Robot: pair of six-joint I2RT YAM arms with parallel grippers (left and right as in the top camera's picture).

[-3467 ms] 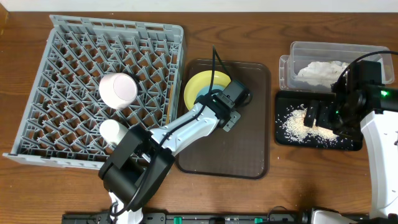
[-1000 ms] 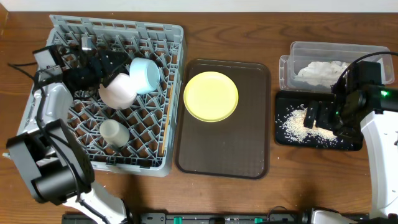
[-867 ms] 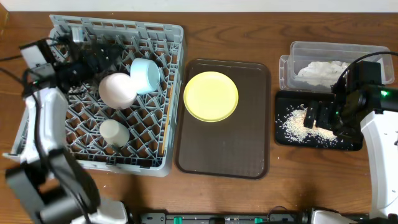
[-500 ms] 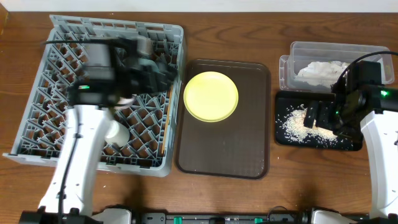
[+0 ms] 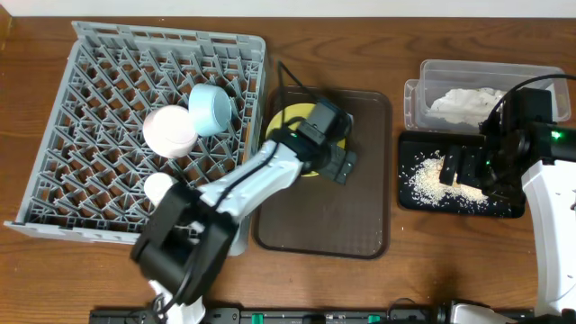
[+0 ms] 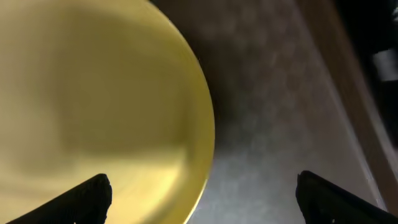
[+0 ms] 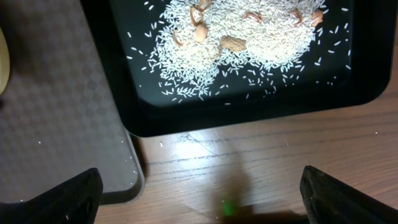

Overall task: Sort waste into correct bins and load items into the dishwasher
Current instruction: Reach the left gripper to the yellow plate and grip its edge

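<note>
The pale-yellow plate [image 5: 284,121] lies on the brown tray [image 5: 360,216]. My left gripper [image 5: 338,164] hangs open just above the plate's right rim [image 6: 208,124], one finger [image 6: 87,196] over the plate and the other over the tray. Both the white bowl [image 5: 169,130] and the light-blue bowl [image 5: 212,108] sit in the grey dish rack [image 5: 99,81]. My right gripper [image 5: 454,167] stands open and empty over the black tray [image 5: 504,209], which holds rice grains [image 7: 236,56]. The crumpled napkin [image 5: 463,101] lies in the clear tub [image 5: 432,70].
A small white cup [image 5: 160,187] stands in the rack's front part. My left arm stretches across the rack's front right corner. In the right wrist view, the brown tray's corner [image 7: 62,106] sits beside the black tray [image 7: 249,115] on bare wooden table [image 7: 249,162].
My left arm has swung from the rack over to the plate on the brown tray, leaving the light-blue bowl in the rack. The right arm has not moved.
</note>
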